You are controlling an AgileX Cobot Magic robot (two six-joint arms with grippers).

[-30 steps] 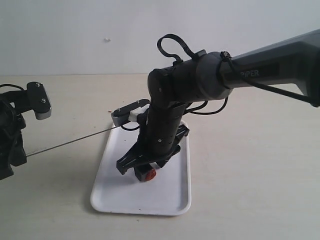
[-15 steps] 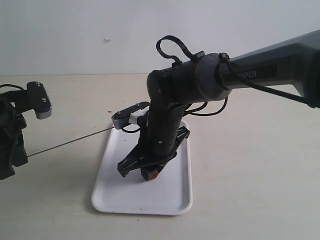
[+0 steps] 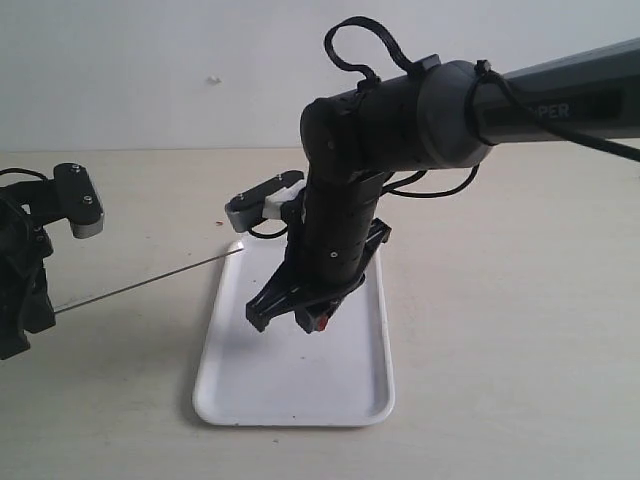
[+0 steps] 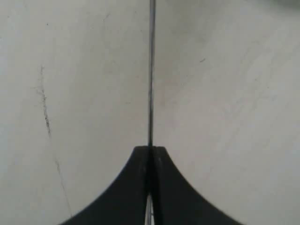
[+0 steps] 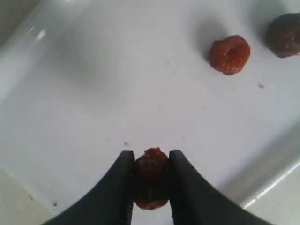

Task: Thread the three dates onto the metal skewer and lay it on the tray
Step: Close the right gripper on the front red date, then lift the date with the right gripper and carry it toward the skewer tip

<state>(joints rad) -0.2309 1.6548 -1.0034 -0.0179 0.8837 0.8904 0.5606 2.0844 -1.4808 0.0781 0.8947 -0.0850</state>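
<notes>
One date sits pinched between the two black fingers of the right gripper, which is clamped on its sides. In the exterior view it shows only as a red speck at the gripper's tip, over the middle of the white tray. It clears the tray floor. The right arm reaches in from the right, bends sharply at the wrist and points steeply down at the tray.

The right wrist view adds what the arm hides from outside: a second date and a darker third date, lying apart on the tray.

The metal skewer slants across the table, its tip just at the tray's far-left corner. Its other end is at the left gripper. The left wrist view shows those jaws pressed together on the rod, which runs straight ahead.
</notes>
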